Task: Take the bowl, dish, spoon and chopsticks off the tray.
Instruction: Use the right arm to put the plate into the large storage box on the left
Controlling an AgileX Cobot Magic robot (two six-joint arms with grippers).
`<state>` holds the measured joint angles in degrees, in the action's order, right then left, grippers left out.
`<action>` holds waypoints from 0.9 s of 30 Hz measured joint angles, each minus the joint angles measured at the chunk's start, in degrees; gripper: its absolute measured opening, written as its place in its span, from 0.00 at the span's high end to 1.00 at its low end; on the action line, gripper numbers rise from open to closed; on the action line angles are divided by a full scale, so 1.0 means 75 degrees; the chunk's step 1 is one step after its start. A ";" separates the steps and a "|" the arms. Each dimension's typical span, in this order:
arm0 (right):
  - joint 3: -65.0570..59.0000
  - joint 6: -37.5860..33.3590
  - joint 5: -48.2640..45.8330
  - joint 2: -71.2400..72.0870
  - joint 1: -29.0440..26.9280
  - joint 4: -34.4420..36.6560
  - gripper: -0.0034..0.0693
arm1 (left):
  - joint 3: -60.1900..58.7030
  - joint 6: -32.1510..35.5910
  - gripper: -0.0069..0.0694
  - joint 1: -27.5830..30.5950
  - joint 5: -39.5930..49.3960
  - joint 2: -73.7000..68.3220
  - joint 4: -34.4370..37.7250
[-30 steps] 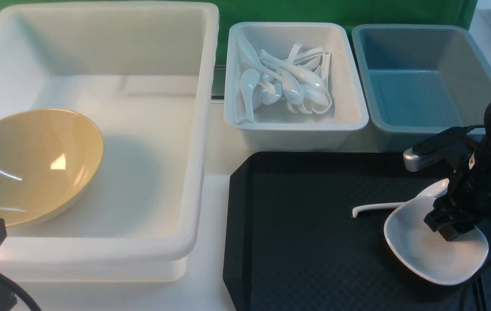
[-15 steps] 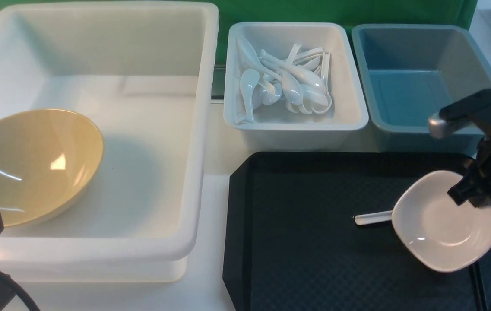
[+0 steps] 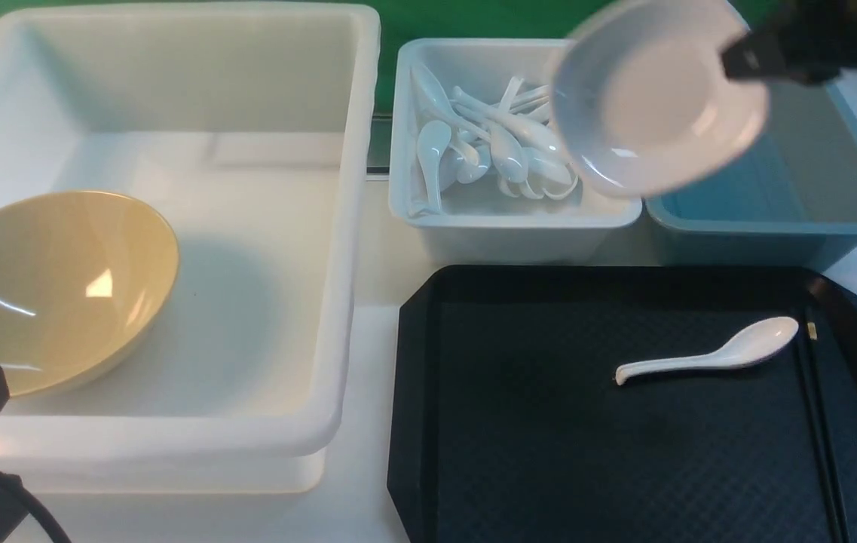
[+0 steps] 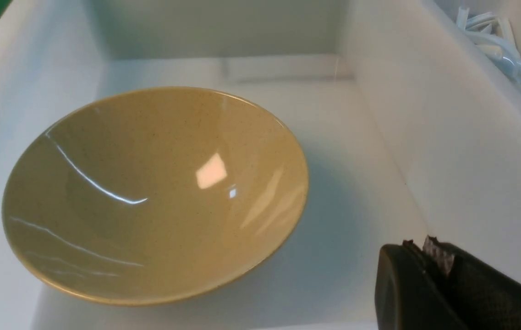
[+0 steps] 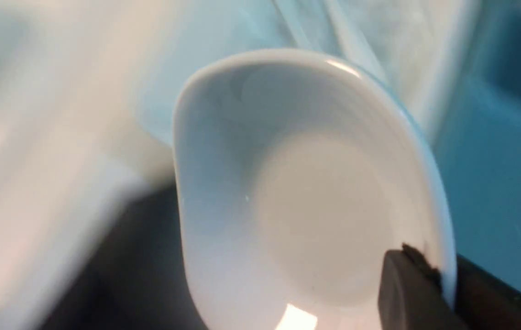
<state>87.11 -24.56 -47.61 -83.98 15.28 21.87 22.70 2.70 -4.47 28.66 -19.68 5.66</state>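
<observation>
Fingers of the right gripper (image 5: 439,270) pinch one edge of the dish (image 3: 654,98) — small, glossy and white, with a rounded-square outline and a shallow hollow. The dish hangs in mid-air, off the tray, tilted so its hollow faces the front camera. It is slightly blurred. From the front it overlaps the boundary between two tubs at the back of the table.

One of these, the small white tub (image 3: 609,211), holds a loose heap of white soup spoons (image 3: 503,151). The blue-grey tub (image 3: 775,226) stands just beside it on the right, partly hidden by the dish.

A large white tub (image 3: 353,226) fills the left side. Inside it the bowl (image 3: 51,286) — wide, mustard-yellow and shiny — leans at a tilt near the tub's left wall. The left gripper (image 4: 420,245) sits low by the tub's near edge, its jaws pressed together on nothing.

The black tray (image 3: 549,452), diamond-textured with cut corners, lies front right. On it the spoon (image 3: 707,351) lies with its scoop toward the right. The black chopsticks (image 3: 812,422) lie along the tray's right side, close to the scoop.
</observation>
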 joint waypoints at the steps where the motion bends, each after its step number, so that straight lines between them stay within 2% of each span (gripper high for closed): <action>1: 0.0372 -0.0196 0.0098 -0.0247 0.0370 0.0226 0.85 | -0.0019 0.0000 0.89 0.0000 -0.0002 0.0000 0.0000; 4: 0.1388 -0.0493 -0.0008 -0.1127 0.1386 0.0258 0.85 | -0.0019 0.0000 0.89 0.0000 -0.0020 0.0000 0.0000; 6: 0.2484 -0.0652 -0.0431 -0.2239 0.2279 -0.0120 0.85 | -0.0019 0.0000 0.89 0.0000 -0.0027 0.0009 0.0000; 8: 0.3497 -0.0697 -0.0834 -0.3241 0.2870 -0.0557 0.85 | -0.0019 0.0000 0.89 0.0000 -0.0037 0.0077 0.0000; 13: 0.5457 -0.0689 -0.1620 -0.5027 0.3562 -0.1355 0.85 | -0.0019 0.0000 0.89 0.0000 -0.0056 0.0303 -0.0011; 18: 0.7210 -0.0634 -0.2484 -0.6447 0.3832 -0.1817 0.85 | -0.0019 0.0000 0.89 0.0000 -0.0064 0.0520 -0.0117; 27: 0.7146 -0.0732 -0.2769 -0.6720 0.3846 -0.2298 0.85 | -0.0019 0.0000 0.89 0.0000 -0.0064 0.0526 -0.0196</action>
<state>140.71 -30.05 -68.37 -134.38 44.13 4.63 22.56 2.70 -4.47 28.18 -15.73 4.19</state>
